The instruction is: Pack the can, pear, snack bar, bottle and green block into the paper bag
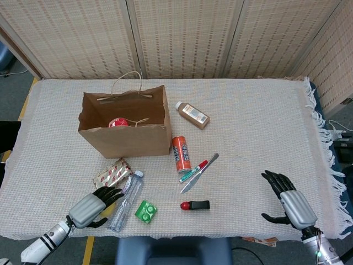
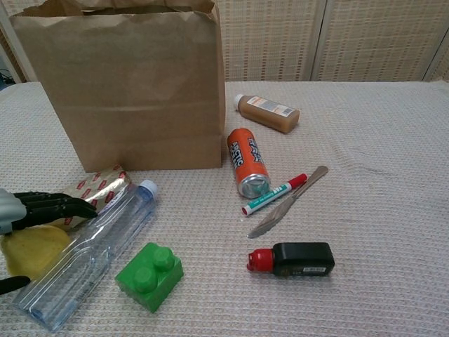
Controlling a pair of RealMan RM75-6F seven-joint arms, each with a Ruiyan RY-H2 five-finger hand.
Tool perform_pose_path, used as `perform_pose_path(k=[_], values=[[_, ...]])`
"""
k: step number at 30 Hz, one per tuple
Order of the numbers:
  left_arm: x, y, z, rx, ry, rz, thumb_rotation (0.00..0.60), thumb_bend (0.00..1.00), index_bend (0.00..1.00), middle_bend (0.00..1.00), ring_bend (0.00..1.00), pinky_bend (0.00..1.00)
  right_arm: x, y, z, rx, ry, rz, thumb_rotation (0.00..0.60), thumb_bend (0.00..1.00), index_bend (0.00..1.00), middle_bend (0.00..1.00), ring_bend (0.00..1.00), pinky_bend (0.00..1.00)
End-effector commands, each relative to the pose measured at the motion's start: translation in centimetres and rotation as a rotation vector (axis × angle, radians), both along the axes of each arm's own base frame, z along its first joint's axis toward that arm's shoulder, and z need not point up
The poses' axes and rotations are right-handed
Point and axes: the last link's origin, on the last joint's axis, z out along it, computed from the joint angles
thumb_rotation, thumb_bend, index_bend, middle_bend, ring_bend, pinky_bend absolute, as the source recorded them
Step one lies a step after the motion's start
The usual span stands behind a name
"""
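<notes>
Left robot hand over the pear, right robot hand idle

The left robot hand point(image 1: 94, 205) reaches in from the near left corner of the counter point(image 1: 259, 138), palm down, its dark fingers point(image 2: 59, 206) arched over the pear point(image 2: 29, 249); whether they actually grip the fruit cannot be told. The right robot hand point(image 1: 287, 197) sits near the front right edge, fingers spread and holding nothing.

The paper bag point(image 1: 124, 128) stands upright and open, with something red inside. The snack bar point(image 1: 112, 172) lies in front of it, the clear bottle point(image 2: 95, 249) just beside the pear, the green block point(image 2: 149, 275) right of the bottle. The orange can point(image 1: 181, 153) lies on its side by the bag's right corner. A brown bottle point(image 1: 192, 115), marker point(image 1: 193, 171), knife point(image 1: 199, 172) and black-and-red bottle point(image 1: 195, 205) are scattered further right
</notes>
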Motion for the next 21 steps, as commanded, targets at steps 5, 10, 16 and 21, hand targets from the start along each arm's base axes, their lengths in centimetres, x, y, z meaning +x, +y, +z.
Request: perform_pose_path(k=[5,10,16,21], values=[[-1.4,1.2,-0.5,0.013,0.06,0.047,0.6,0.35,0.05,0.0,0.01,0.17,0.0,0.0,0.0,0.006,-0.002,-0.005,0.6,0.05,0.0,0.0,0.0,0.0],[-2.0,1.1,-0.5,0.013,0.052,0.094,0.6,0.44,0.26,0.15,0.16,0.36,0.0,0.0,0.0,0.008,-0.002,-0.007,0.6,0.05,0.0,0.0,0.0,0.0],[-1.6,1.1,-0.4,0.044,0.02,0.077,0.6,0.59,0.59,0.53,0.51,0.67,0.0,0.0,-0.1,0.01,-0.002,-0.011,0.6,0.05,0.0,0.0,0.0,0.0],[-1.1,1.8,0.6,0.112,-0.024,0.066,0.6,0.63,0.66,0.63,0.6,0.72,0.0,0.0,0.0,0.008,-0.003,-0.013,0.6,0.05,0.0,0.0,0.0,0.0]])
